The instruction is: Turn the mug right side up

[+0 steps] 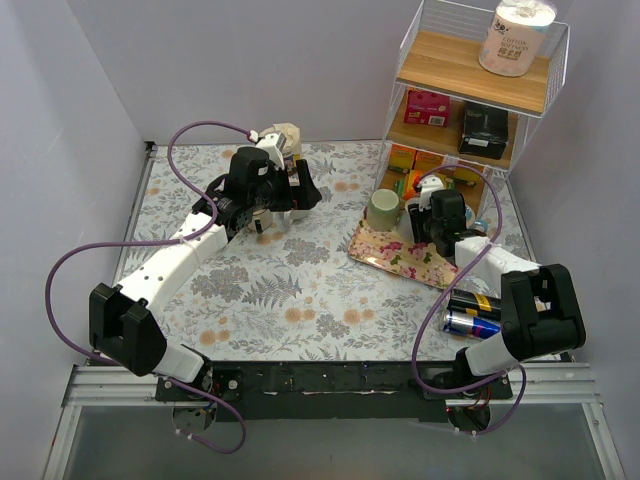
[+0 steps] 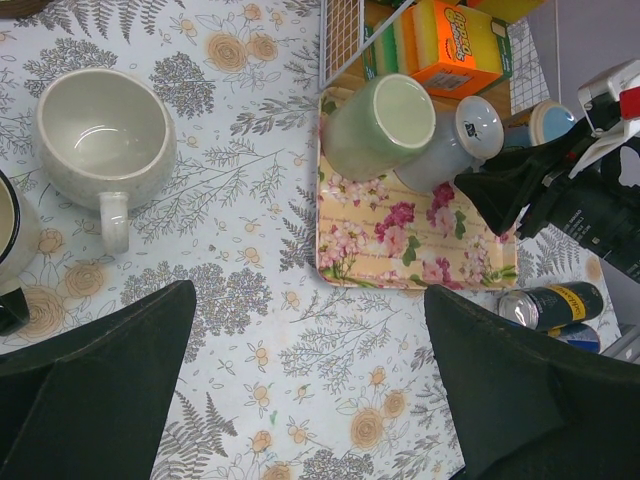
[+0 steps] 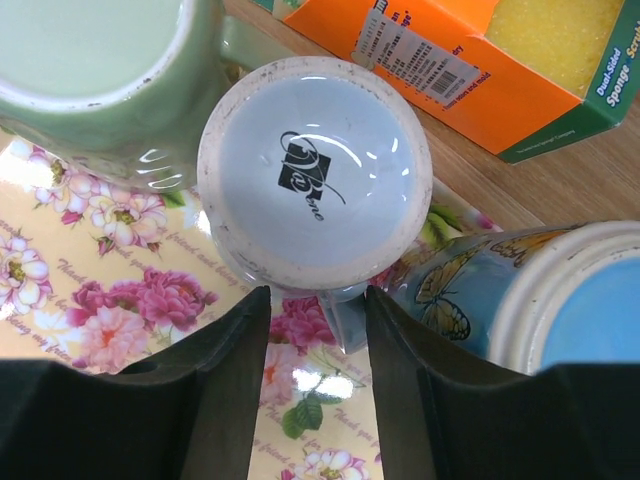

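Note:
The pale blue-grey mug (image 3: pixel 313 170) stands upside down on the floral tray (image 3: pixel 90 320), its base with a black logo facing up. Its handle (image 3: pixel 345 315) points toward me. My right gripper (image 3: pixel 318 340) is half open and closing just above the tray, its fingers on either side of the handle, not touching it. In the top view the right gripper (image 1: pixel 425 222) covers most of the mug. In the left wrist view the mug (image 2: pixel 455 140) leans against a green mug (image 2: pixel 380 125). My left gripper (image 2: pixel 310 380) is open and empty above the tablecloth, left of the tray (image 2: pixel 400 240).
The green mug (image 3: pixel 100 70) touches the mug's far left side. A blue butterfly mug (image 3: pixel 520 290) stands close on its right. An orange sponge box (image 3: pixel 470 60) sits on the wire shelf (image 1: pixel 470 90) behind. A cream cup (image 2: pixel 105 140) stands upright. A drink can (image 1: pixel 475 312) lies near the right arm.

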Motion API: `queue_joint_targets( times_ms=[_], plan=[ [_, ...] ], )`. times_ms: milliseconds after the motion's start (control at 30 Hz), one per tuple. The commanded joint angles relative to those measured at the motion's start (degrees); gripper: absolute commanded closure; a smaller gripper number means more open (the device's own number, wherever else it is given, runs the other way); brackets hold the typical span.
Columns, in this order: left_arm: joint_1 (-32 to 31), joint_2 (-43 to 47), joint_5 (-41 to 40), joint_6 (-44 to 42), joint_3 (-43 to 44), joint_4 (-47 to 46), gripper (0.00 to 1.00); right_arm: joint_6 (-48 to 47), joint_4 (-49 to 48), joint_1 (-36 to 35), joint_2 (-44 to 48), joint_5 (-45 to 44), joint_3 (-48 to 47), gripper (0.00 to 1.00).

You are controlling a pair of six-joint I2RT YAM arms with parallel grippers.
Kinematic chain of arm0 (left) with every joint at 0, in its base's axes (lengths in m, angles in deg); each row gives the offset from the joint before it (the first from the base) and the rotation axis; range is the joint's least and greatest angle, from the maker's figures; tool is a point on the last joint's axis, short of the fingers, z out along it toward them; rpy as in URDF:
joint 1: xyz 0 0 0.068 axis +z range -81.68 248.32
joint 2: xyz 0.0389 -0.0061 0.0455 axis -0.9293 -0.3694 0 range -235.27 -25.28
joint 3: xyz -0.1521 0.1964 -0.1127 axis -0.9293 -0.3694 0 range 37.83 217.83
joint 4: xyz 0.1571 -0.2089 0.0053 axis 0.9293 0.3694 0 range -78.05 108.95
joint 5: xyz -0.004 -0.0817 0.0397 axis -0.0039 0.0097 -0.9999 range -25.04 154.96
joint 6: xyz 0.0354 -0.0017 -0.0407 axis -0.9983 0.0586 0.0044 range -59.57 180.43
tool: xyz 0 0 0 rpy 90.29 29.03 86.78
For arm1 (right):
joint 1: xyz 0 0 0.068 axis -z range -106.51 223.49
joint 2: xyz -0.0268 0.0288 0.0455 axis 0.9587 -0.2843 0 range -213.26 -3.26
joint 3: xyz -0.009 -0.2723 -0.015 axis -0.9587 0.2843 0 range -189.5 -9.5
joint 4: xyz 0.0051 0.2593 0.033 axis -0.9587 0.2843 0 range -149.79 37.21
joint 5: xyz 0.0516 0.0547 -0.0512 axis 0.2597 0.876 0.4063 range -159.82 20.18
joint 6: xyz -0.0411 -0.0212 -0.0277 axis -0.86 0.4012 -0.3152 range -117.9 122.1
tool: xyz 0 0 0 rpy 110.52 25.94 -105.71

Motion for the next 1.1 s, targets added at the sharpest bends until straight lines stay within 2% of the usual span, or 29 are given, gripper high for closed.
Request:
queue_joint_targets(
  times_ms=[0,100,300,433,733,900,1067],
  plan=[
    [-0.1,1.5,0.9,-0.2,-0.5,-0.1,0.02,1.5,-0.9,0.0,-1.7,-0.1,-0.2,0.53],
    [-0.2,1.4,0.9,-0.2,-0.6,0.0,0.02,2.2,2.1,0.0,-3.5,-1.5,-2.2,0.62],
    [-0.2,1.6,0.8,-0.2,-0.9,-0.2,0.02,2.4,2.4,0.0,-2.6,-4.0,-2.4,0.68],
    [-0.2,1.8,0.8,-0.1,-1.2,-0.5,0.02,1.9,3.4,0.0,-2.5,-4.4,-2.7,0.99],
    [-0.2,2.5,1.5,0.5,-1.7,-0.9,0.02,4.0,6.5,0.0,2.3,-2.9,-3.1,0.99],
    [-0.2,3.0,3.0,1.5,-1.7,-1.5,0.02,10.2,15.5,0.0,7.7,-1.0,-4.9,0.99],
    [-0.2,3.5,5.7,3.5,-2.5,-2.9,0.02,16.9,22.3,0.0,16.0,5.3,-5.5,0.99]
  ],
)
